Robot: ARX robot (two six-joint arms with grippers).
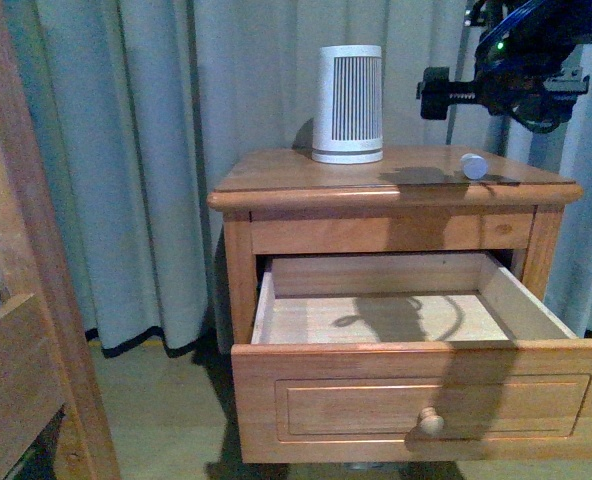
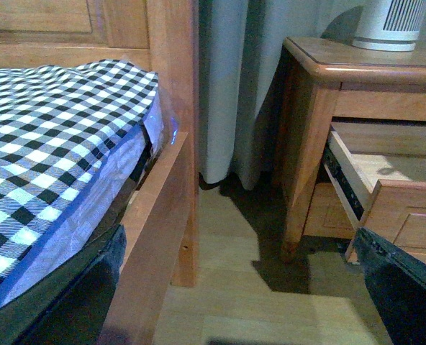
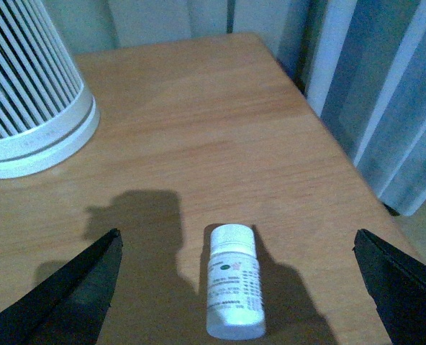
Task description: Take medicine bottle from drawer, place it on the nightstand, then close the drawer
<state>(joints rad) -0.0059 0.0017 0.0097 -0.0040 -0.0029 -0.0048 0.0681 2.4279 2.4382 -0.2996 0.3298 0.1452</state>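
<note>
The medicine bottle (image 1: 473, 166), small and white with a printed label, lies on its side on the nightstand (image 1: 276, 175) top, near the right edge. My right gripper (image 1: 434, 93) hangs open above and just behind it. In the right wrist view the bottle (image 3: 233, 287) lies between the spread fingers (image 3: 69, 295) of that gripper (image 3: 236, 241), touching neither. The drawer (image 1: 426, 400) stands pulled out, its inside bare, its round knob (image 1: 431, 421) facing me. My left gripper (image 2: 242, 316) is open over the floor, beside the open drawer (image 2: 386, 180).
A white ribbed device (image 1: 348, 104) stands at the back of the nightstand top. Grey curtains (image 1: 126, 150) hang behind. A wooden bed frame post (image 2: 177, 108) and a checked mattress (image 2: 55, 144) stand left of the nightstand, with a floor gap between.
</note>
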